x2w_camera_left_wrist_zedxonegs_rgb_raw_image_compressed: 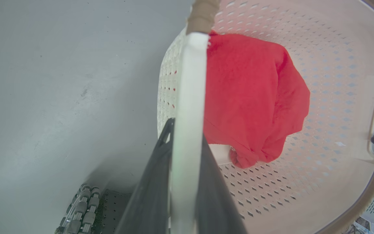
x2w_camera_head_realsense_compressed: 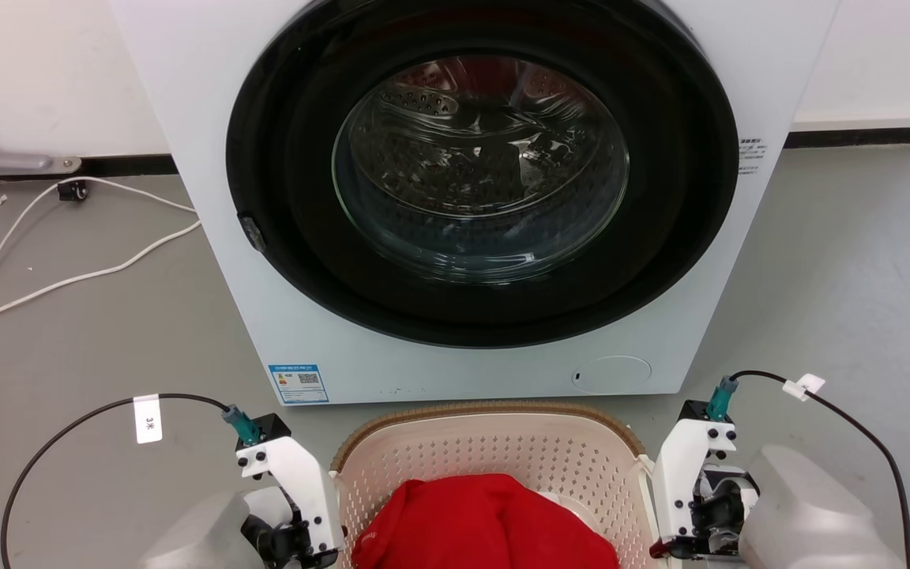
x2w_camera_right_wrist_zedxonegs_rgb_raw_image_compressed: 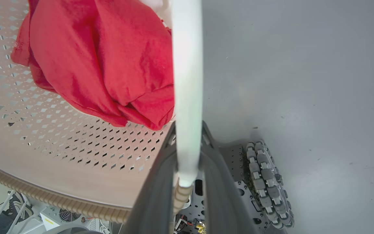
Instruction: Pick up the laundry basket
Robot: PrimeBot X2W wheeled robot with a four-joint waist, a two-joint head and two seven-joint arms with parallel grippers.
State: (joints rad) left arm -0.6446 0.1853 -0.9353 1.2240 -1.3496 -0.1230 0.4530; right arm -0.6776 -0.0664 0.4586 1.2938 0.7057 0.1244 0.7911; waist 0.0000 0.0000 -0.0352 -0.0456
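the laundry basket (x2w_camera_head_realsense_compressed: 486, 411) sat between the left gripper (x2w_camera_left_wrist_zedxonegs_rgb_raw_image_compressed: 187, 139) and right gripper (x2w_camera_right_wrist_zedxonegs_rgb_raw_image_compressed: 188, 136); each pair of jaws pinched a white side handle (x2w_camera_left_wrist_zedxonegs_rgb_raw_image_compressed: 188, 81), one finger inside the wall, one outside.

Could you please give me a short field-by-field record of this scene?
basket: in front of washer, holds red cloth
left gripper: shut on left handle
right gripper: shut on right handle
door: closed, drum visible through glass
cable: loose on floor, left of washer
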